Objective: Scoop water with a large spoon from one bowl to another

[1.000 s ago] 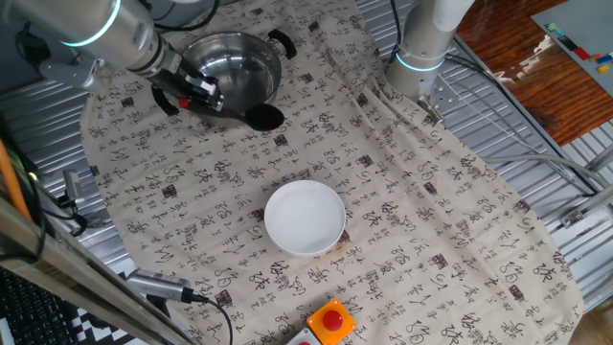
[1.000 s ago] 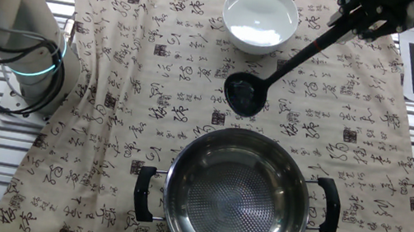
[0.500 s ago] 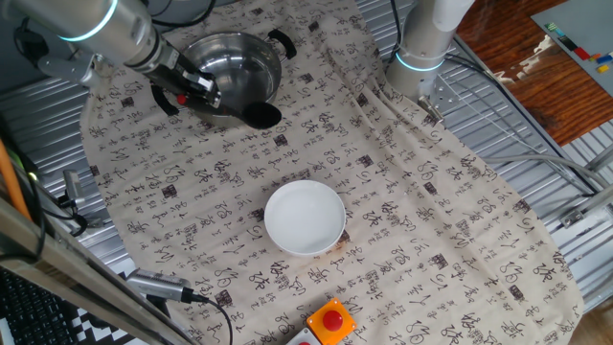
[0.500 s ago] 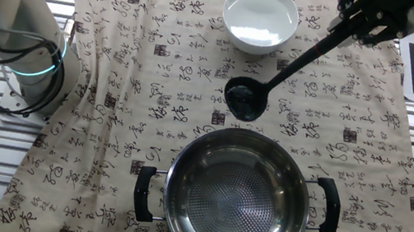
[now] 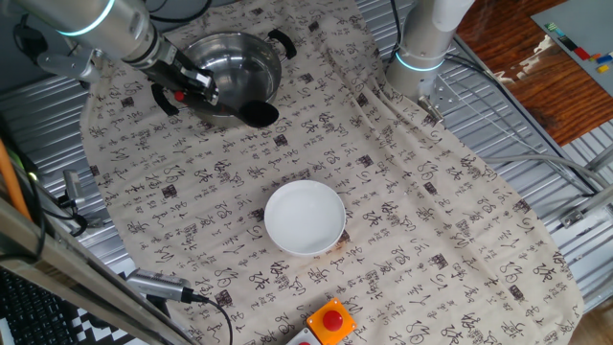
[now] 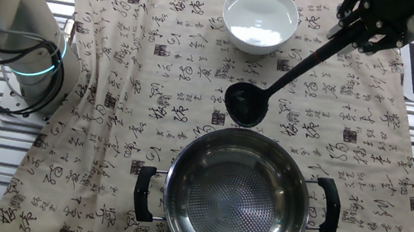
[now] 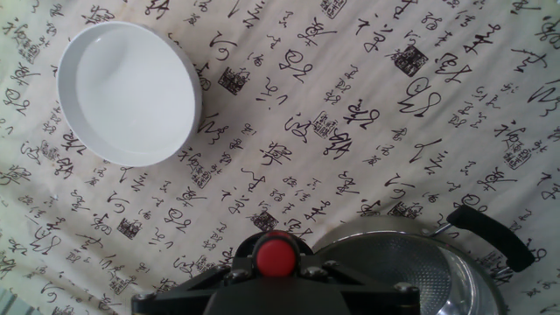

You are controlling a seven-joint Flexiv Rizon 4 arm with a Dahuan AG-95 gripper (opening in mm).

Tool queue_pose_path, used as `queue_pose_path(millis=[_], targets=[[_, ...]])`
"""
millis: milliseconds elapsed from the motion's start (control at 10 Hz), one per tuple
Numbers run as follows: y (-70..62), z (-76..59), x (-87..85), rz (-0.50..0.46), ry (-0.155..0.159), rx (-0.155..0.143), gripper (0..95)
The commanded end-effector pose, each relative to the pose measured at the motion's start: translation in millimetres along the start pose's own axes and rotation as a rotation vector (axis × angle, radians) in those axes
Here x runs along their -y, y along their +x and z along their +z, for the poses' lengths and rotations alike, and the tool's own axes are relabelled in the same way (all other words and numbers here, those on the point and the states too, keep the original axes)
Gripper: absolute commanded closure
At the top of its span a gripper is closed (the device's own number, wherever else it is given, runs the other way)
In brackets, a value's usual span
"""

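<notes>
One fixed view: the tool (image 5: 182, 84) of the silver robot arm is clamped on the long thin handle of the black ladle with a deep round scoop (image 5: 257, 114); the scoop hangs at the near rim of the round shiny steel pot with two black side handles (image 5: 235, 65), at the far side of the desk (image 5: 431, 220), which is covered by a beige cloth printed with black characters. The plain round white bowl (image 5: 305, 218) stands well apart from the pot, nearer the camera, and beside a red push button (image 5: 332, 318). The other fixed view: the tool (image 6: 371, 25) grips the upper end of the ladle (image 6: 246, 106), whose handle slopes down to the scoop; the scoop lies between the white bowl (image 6: 260, 16) and the steel pot (image 6: 234, 197), just beside the pot's rim. The pot's perforated base is visible. Hand view: the red tip of the ladle handle (image 7: 276, 254) sits at the bottom centre between dark tool parts; the white bowl (image 7: 129, 93) is upper left, and the pot (image 7: 411, 267) with one black handle is lower right.
</notes>
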State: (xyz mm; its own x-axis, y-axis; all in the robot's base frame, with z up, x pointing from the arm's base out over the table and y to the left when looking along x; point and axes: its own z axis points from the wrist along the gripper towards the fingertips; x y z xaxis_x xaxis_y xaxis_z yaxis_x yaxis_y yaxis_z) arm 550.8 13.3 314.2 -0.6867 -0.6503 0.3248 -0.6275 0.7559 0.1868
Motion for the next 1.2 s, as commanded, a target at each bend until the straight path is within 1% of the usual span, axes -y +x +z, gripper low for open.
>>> queue_pose_path(millis=[100, 500, 900, 1200], targets=[[-0.8, -0.2, 0.7, -0.002, 0.000, 0.000, 95.0], [-0.8, -0.1, 0.8, 0.007, -0.008, 0.008, 95.0], [-0.8, -0.1, 0.8, 0.022, -0.008, 0.006, 95.0], [-0.8, -0.1, 0.8, 0.035, -0.015, 0.013, 95.0]])
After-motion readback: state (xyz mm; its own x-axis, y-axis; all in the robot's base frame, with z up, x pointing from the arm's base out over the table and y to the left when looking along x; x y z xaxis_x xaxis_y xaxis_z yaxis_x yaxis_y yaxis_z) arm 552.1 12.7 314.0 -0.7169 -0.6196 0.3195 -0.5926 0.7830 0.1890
